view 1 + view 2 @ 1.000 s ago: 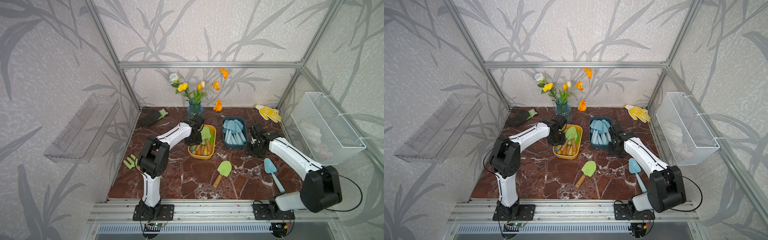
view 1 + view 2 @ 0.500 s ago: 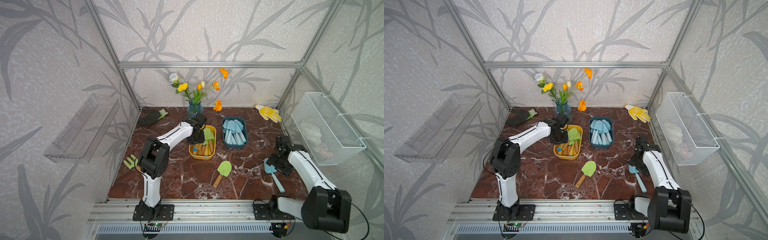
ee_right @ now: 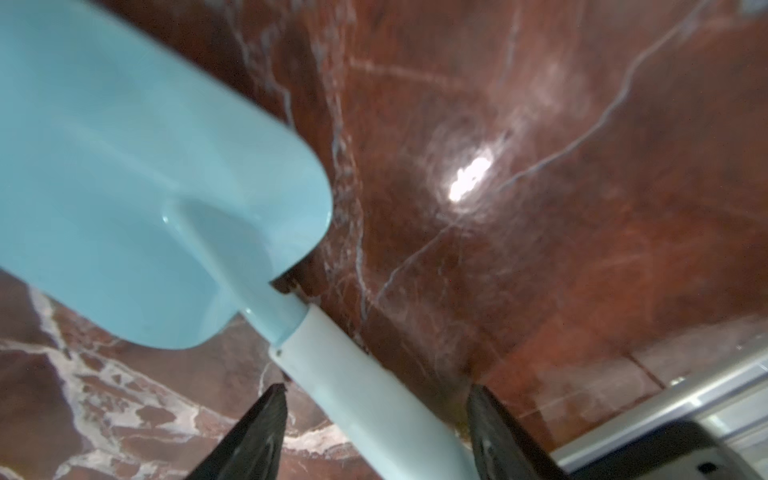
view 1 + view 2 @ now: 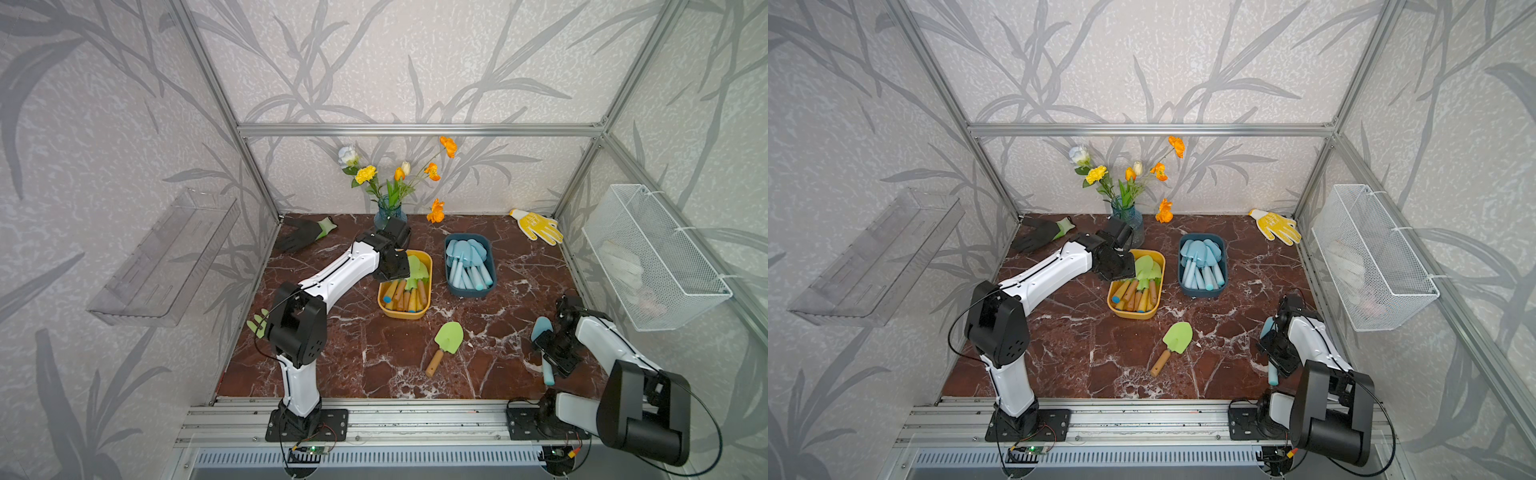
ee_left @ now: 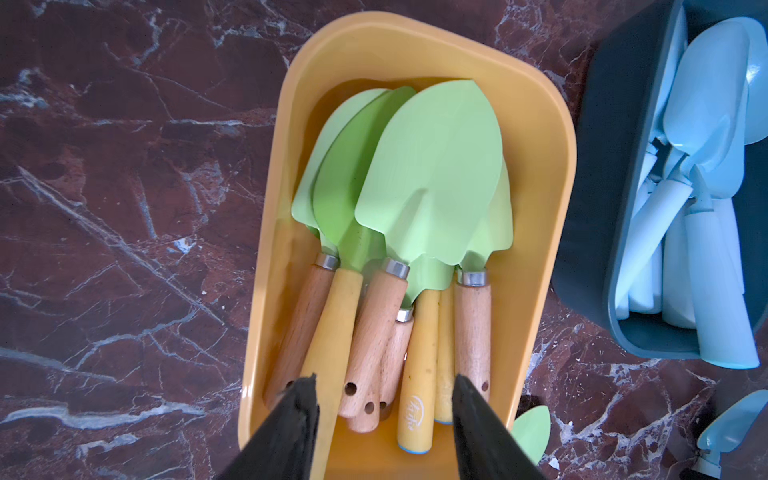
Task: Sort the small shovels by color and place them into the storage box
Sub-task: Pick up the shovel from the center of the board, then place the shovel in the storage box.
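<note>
Bright, even light; three views sharp, one smeared.

In both top views the light is bright and diffuse, and the arms throw only faint, soft shadows on the table [image 4: 386,357]. The frame bars [image 4: 415,129] bow and lean outward toward the picture edges, a wide-angle stretch. The left wrist view is crisp, with gentle shadows under the green shovel blades [image 5: 432,166] inside the yellow box [image 5: 552,208]. The right wrist view is blurred throughout: the pale blue shovel [image 3: 145,187] sits too near the lens, and a white glare spot burns on the table at 1 o'clock of centre.
</note>
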Robot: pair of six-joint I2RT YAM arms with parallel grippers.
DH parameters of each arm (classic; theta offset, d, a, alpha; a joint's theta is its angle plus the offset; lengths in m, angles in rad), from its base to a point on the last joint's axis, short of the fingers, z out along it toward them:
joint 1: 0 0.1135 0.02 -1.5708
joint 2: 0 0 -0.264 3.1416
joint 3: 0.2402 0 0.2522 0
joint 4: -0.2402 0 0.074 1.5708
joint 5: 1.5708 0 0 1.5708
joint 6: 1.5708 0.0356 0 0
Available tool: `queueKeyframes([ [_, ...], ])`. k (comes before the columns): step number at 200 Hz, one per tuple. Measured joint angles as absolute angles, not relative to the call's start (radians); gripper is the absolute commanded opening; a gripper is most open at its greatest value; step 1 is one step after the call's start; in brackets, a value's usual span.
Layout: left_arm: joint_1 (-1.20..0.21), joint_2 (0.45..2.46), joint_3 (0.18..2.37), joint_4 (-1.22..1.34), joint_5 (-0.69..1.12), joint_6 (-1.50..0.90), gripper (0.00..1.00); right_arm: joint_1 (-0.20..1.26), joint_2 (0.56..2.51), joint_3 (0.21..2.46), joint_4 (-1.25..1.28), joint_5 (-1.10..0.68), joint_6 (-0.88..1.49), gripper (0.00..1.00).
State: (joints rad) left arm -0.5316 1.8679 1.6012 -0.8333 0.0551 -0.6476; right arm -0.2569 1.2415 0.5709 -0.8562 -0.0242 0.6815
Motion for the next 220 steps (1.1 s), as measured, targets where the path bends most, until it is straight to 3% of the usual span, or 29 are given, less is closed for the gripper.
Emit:
queueKeyframes([
  [11,-0.532,1.868,1.597,-0.835,0.057,-0.648,0.53,-0.239,1.239,0.561,-0.856,-0.038,0.685,0.63],
  [46,-0.532,1.868,1.595,-0.837,0.065,-0.647,0.53,-0.189,1.239,0.557,-0.843,-0.059,0.709,0.26],
  [66,-0.532,1.868,1.595,-0.837,0.066,-0.647,0.53,-0.169,1.239,0.559,-0.84,-0.063,0.722,0.18],
  [98,-0.532,1.868,1.588,-0.834,0.065,-0.648,0.54,-0.09,1.243,0.619,-0.862,-0.061,0.725,0.18],
  [123,-0.532,1.868,1.563,-0.834,0.063,-0.648,0.54,0.028,1.301,0.812,-0.886,-0.045,0.701,0.18],
  [169,-0.531,1.831,1.546,-0.838,0.05,-0.645,0.59,0.23,1.561,1.286,-0.898,-0.009,0.592,0.18],
  [220,-0.545,1.755,1.518,-0.86,0.05,-0.576,0.6,0.274,1.861,1.605,-0.9,-0.043,0.524,0.19],
])
